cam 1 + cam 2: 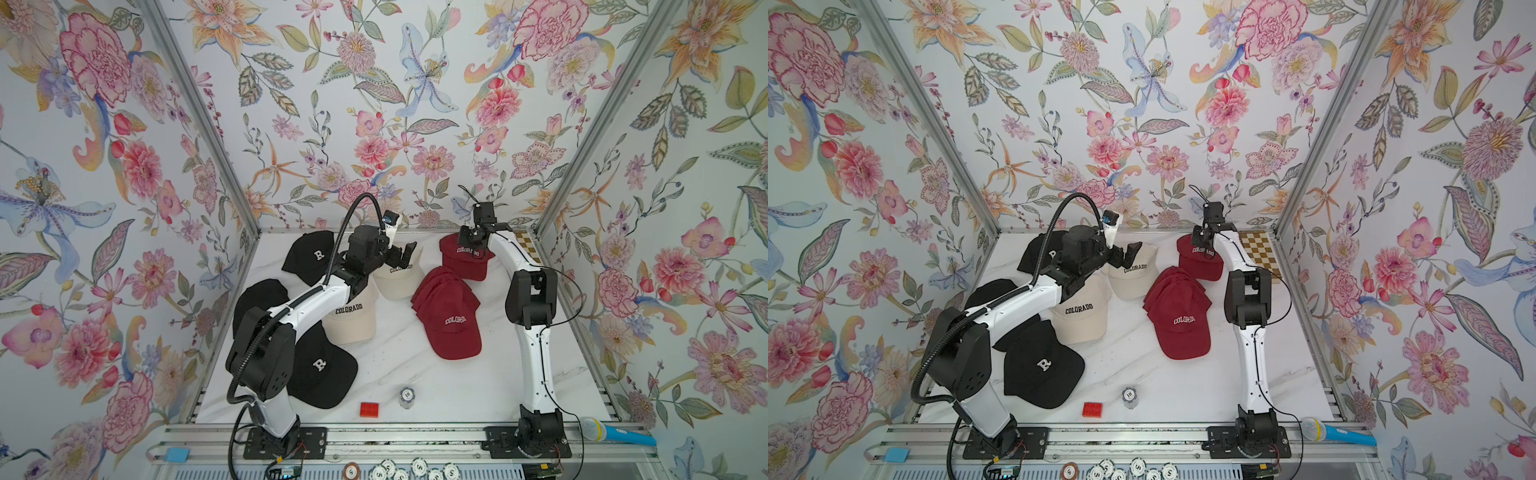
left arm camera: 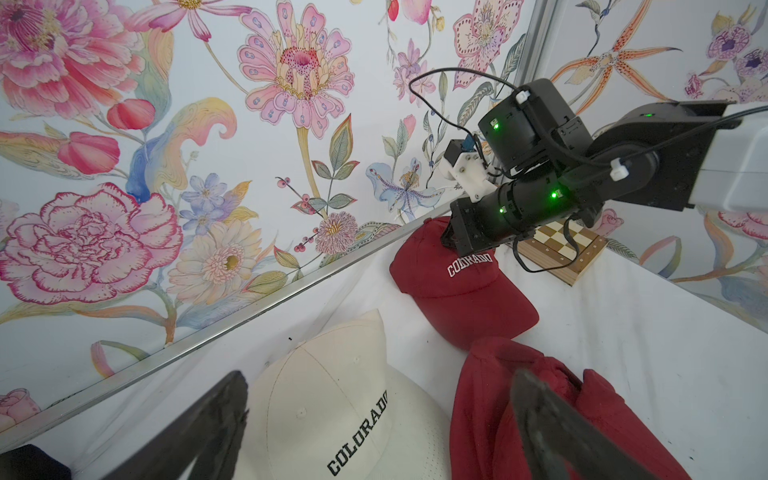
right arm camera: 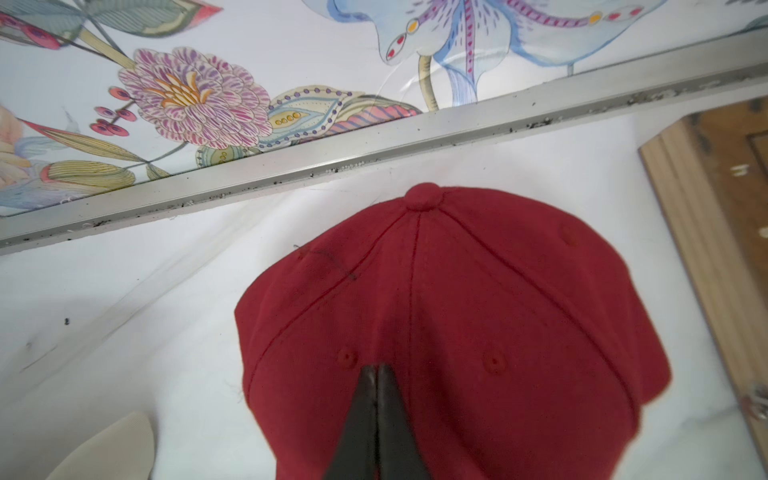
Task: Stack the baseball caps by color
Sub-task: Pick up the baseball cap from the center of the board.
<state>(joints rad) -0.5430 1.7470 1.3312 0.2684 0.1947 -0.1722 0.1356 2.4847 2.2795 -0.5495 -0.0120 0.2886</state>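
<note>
Top views, left gripper [image 1: 401, 255]: in both top views its jaws stood wide and empty, just above the cream cap [image 1: 399, 284].
Top views, right gripper [image 1: 1196, 239]: its jaws were closed on the crown of the lone maroon cap [image 1: 1202, 264], with the maroon pile [image 1: 1179, 316] near.
Left wrist: the cream cap lay between and below the spread fingers [image 2: 208, 419].
Right wrist: the fingertips [image 3: 365, 386] were pressed together, pinching the cap's fabric, with the chessboard [image 3: 706, 216] off to one side.

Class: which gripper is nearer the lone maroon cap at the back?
Right. The right gripper is shut on the lone maroon cap; the left gripper hangs open over a cream cap beside it.
</note>
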